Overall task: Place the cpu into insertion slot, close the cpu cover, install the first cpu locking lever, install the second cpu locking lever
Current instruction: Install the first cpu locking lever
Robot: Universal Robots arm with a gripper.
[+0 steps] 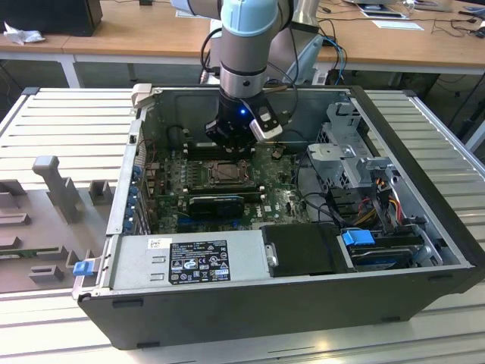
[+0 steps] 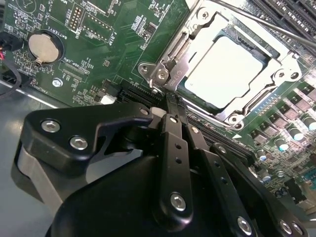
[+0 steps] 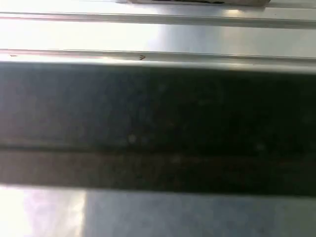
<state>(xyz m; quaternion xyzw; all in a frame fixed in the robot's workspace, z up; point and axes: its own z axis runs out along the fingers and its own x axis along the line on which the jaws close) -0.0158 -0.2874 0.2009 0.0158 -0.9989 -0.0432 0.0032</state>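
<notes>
In the second wrist view the cpu (image 2: pixel 228 69) lies flat in the insertion slot (image 2: pixel 256 106), its pale metal top showing through the window of the cpu cover (image 2: pixel 174 63). The cover lies down over the chip. A thin metal lever rod (image 2: pixel 269 23) runs along the socket's far side. My gripper (image 2: pixel 173 102) is shut with nothing between its black fingers (image 2: pixel 174 148), and its tip is just beside a corner of the cover. In the exterior view the gripper (image 1: pixel 232 141) hangs inside the open computer case, right behind the insertion slot (image 1: pixel 227 173).
A coin battery (image 2: pixel 44 45) and long black memory slots (image 2: pixel 291 10) flank the socket on the green motherboard (image 2: pixel 98 29). The case holds a drive cage (image 1: pixel 350 152), cables (image 1: pixel 379 197) and a power supply (image 1: pixel 189 262). Grey fixtures (image 1: pixel 53 189) stand on the slatted table at the exterior view's left.
</notes>
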